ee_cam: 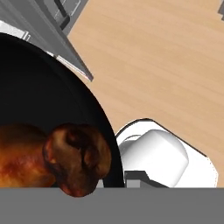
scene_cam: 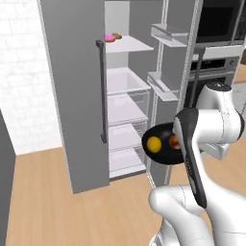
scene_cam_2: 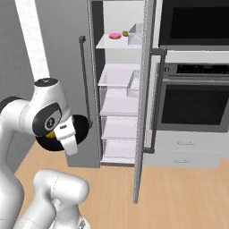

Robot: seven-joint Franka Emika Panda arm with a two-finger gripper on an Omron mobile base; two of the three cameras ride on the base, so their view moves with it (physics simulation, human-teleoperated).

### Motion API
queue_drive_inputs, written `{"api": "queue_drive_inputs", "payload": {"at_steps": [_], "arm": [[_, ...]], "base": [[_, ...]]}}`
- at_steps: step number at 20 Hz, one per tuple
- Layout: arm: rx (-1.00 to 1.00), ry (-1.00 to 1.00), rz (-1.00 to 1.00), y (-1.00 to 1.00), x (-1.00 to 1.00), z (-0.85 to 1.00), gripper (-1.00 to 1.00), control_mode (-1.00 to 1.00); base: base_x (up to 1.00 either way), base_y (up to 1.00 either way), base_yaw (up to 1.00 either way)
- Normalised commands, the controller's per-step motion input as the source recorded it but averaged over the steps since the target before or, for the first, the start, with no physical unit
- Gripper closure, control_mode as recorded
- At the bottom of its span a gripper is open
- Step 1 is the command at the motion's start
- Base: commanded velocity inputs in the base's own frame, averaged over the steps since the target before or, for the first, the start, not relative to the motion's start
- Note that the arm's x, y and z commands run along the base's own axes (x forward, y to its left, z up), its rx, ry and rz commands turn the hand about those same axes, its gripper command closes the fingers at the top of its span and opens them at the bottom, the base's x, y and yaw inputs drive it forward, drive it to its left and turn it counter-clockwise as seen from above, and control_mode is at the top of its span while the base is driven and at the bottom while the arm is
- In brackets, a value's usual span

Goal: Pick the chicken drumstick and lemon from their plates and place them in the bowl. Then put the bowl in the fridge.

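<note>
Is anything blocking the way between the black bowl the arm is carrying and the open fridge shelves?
Nothing visible blocks it. The bowl, with the lemon and chicken drumstick inside, hangs in front of the fridge. Its right door stands open, and the white shelves behind are exposed. The top shelf holds a pink doughnut.

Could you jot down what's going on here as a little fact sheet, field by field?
Setting: simulated kitchen, wooden floor
Bowl: black bowl held up in the air by the arm, in front of the fridge
In the bowl: lemon and chicken drumstick
Fridge: fridge with its door open, white shelves showing
Top shelf: a pink doughnut beside a small brown item
Beside the fridge: built-in ovens
Gripper: at the bowl, its jaws closed on the rim
Left to do: bowl not yet set inside
</note>
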Motion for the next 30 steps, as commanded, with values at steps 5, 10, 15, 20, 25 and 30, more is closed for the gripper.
{"api": "queue_drive_inputs", "payload": {"at_steps": [5,10,15,20,25,30], "arm": [[0.00,0.00,0.00,0.00,0.00,0.00,1.00,1.00],[0.00,0.00,0.00,0.00,0.00,0.00,1.00,1.00],[0.00,0.00,0.00,0.00,0.00,0.00,1.00,1.00],[0.00,0.00,0.00,0.00,0.00,0.00,1.00,1.00],[0.00,0.00,0.00,0.00,0.00,0.00,1.00,1.00],[0.00,0.00,0.00,0.00,0.00,0.00,1.00,1.00]], "base": [[1.00,-0.05,-0.02],[0.96,-0.29,-0.05],[0.95,-0.09,-0.08],[0.64,-0.15,-0.10],[0.57,0.00,-0.11],[0.62,0.07,-0.15]]}}
